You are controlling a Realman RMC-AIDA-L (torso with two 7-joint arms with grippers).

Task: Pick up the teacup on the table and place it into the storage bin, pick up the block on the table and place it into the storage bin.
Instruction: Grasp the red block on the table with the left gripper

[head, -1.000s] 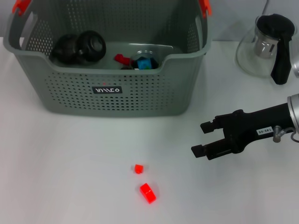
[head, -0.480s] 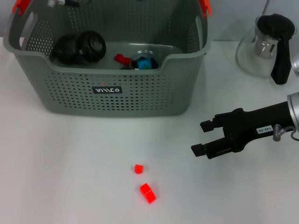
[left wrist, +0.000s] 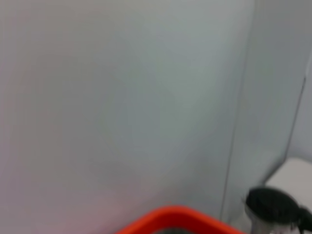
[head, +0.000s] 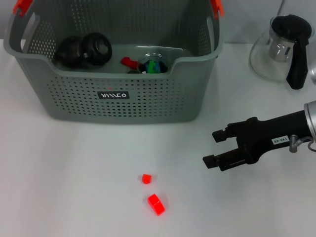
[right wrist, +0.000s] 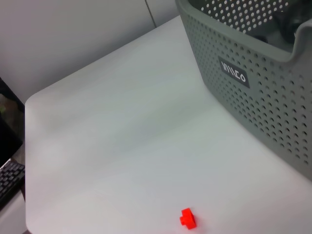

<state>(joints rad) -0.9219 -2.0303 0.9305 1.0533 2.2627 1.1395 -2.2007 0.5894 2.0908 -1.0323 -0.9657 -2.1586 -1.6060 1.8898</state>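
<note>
The grey perforated storage bin [head: 148,101] stands at the back left of the white table. Two dark teacups [head: 96,48] lie on their sides in it, beside small red and blue-green blocks [head: 154,65]. I see no teacup on the table. Two red blocks lie on the table in front of the bin, a small one [head: 146,178] and a larger one [head: 156,204]. My right gripper [head: 212,147] is open and empty, low over the table to the right of them. The right wrist view shows the bin [right wrist: 258,97] and one red block [right wrist: 187,218]. My left gripper is out of view.
A glass teapot [head: 284,47] with a black lid and handle stands at the back right. The left wrist view shows a wall, an orange handle clip [left wrist: 175,217] and the teapot [left wrist: 273,209]. A keyboard edge [right wrist: 7,183] lies beyond the table.
Part of my left gripper showed above the bin's far left rim half a second ago and has left the view. A green block in the bin now shows where the blue one did. The right gripper stayed still.
</note>
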